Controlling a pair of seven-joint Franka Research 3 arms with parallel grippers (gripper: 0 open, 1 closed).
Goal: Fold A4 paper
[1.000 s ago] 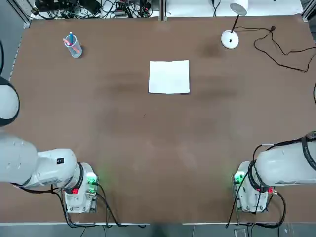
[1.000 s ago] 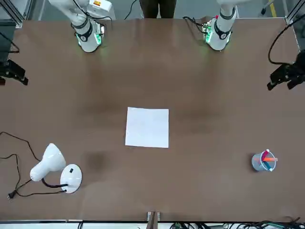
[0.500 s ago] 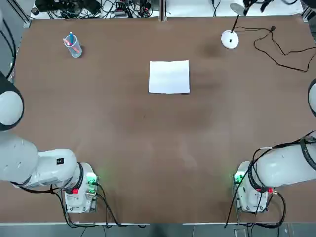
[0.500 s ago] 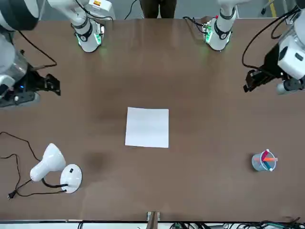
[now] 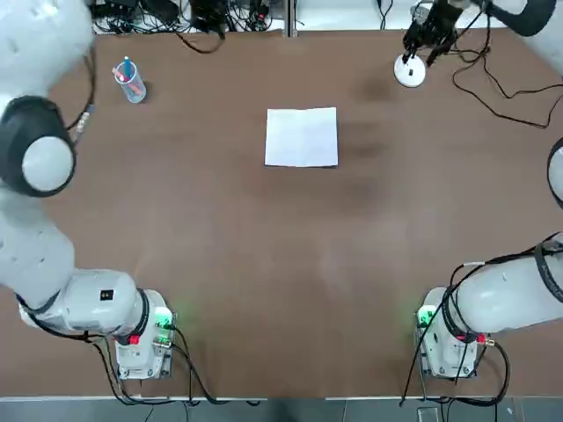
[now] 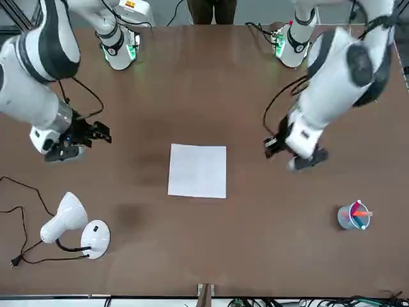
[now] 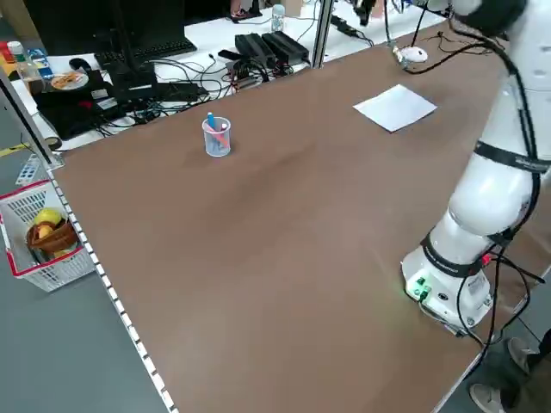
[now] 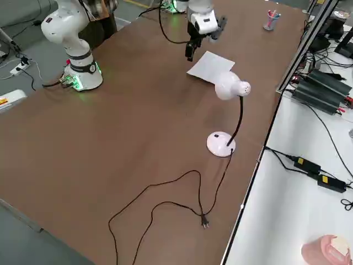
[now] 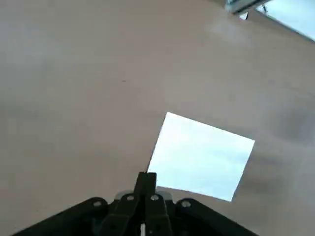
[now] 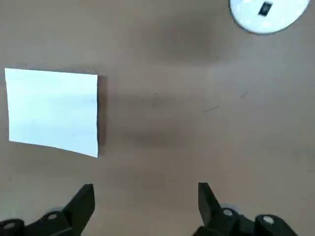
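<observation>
I'm on the front view now, and the A4 paper (image 6: 197, 171) lies flat near the middle of the frame, a plain white sheet on the brown worktop (image 6: 192, 249). Both my arms are out over the surface. The left gripper (image 6: 273, 146) hangs right of centre in the upper half, closed, its fingertips together and nothing between them; it is apart from the sheet. Over at upper left of the frame is the right gripper (image 6: 102, 133), jaws spread wide and empty, also well apart from the paper. The white desk lamp (image 6: 67, 219) sits at lower left, its dark cable (image 6: 38, 261) curling beside it. At lower right I've got the cup of pens (image 6: 355, 215) on the worktop. In the top view, the sheet shows in the upper middle of the frame, between the cup and the lamp.
</observation>
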